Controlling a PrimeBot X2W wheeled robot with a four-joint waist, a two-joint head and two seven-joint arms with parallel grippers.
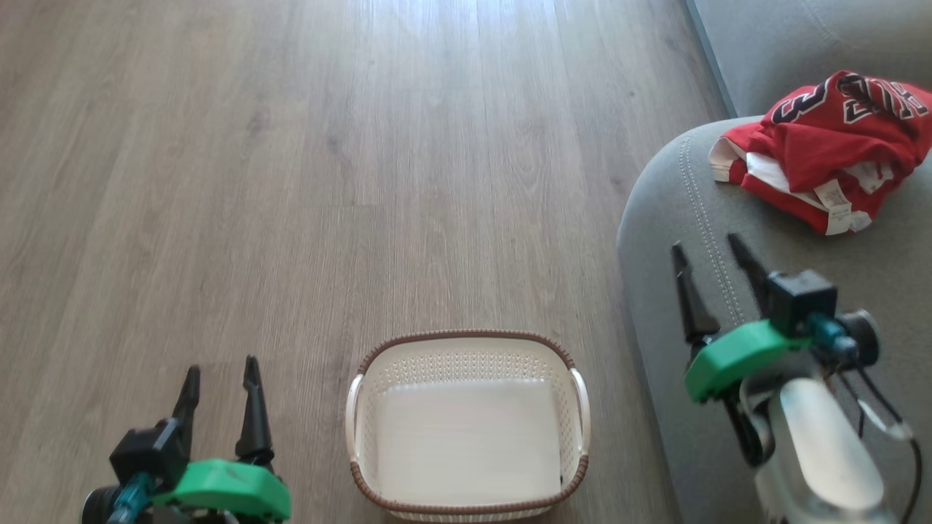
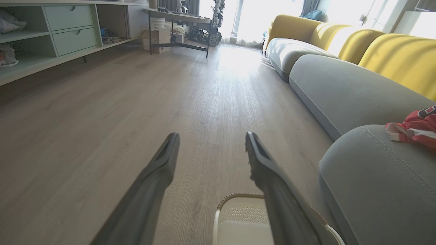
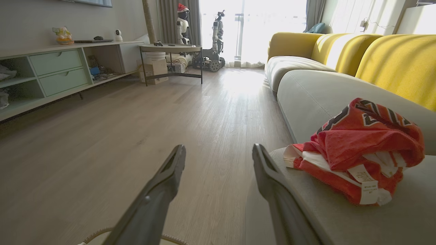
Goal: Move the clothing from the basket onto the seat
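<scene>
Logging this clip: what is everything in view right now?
clothing: one heap, red and white, on the sofa
basket: one, cream, brown rim, on the floor, empty
sofa: one, grey, yellow backs, right side
floor: one, grey-brown wood
shelf unit: one, pale green drawers, left wall
table: one, dark legs, far end
box: one, cardboard, under the table
other robots: two, white and dark, by the window
left gripper: one, dark fingers, open, left of basket
right gripper: one, dark fingers, open, over sofa edge

Red clothing – white trim; cream basket – brown rim; grey seat.
</scene>
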